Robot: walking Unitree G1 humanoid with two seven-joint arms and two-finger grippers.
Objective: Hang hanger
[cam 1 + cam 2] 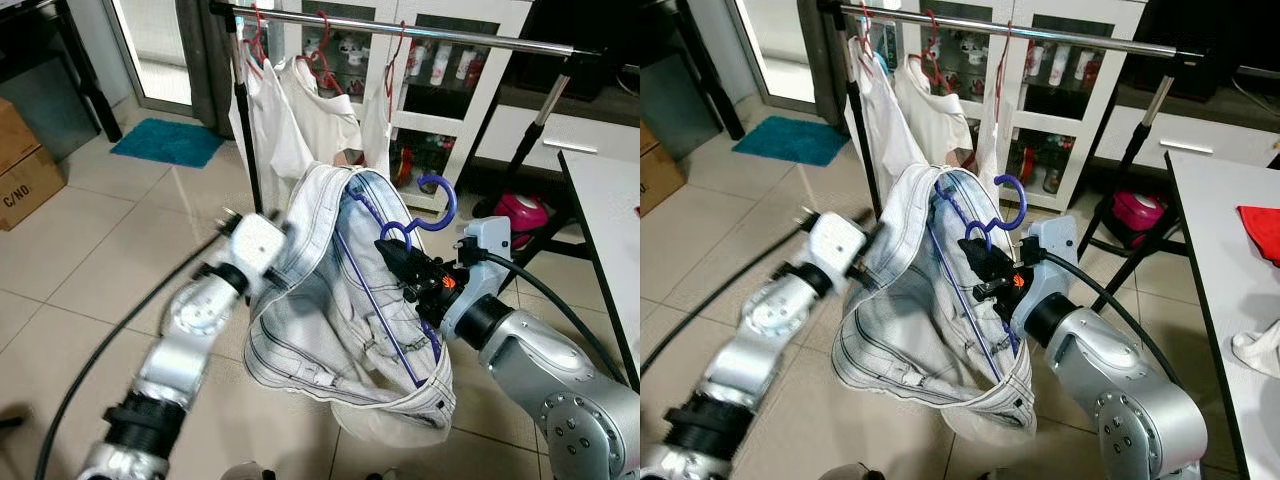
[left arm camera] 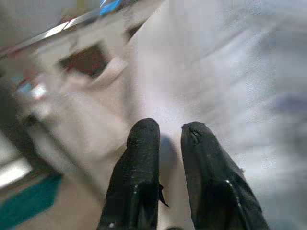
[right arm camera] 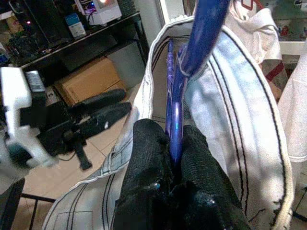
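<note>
A blue hanger (image 1: 440, 200) carries a white garment with dark stripes (image 1: 330, 300), held up in front of me. My right gripper (image 1: 400, 262) is shut on the hanger's neck just below the hook, as the right wrist view shows (image 3: 173, 139). My left gripper (image 1: 280, 248) is at the garment's left edge with its fingers (image 2: 141, 143) close together and nothing between them. The clothes rail (image 1: 420, 30) runs across above and behind, with white shirts (image 1: 310, 120) hanging on red hangers.
A white table (image 1: 1215, 260) stands at the right with a red cloth (image 1: 1262, 230) and a white cloth (image 1: 1255, 345) on it. A pink object (image 1: 522, 215) lies under the rail. A teal mat (image 1: 165, 140) and a cardboard box (image 1: 20, 170) are at the left.
</note>
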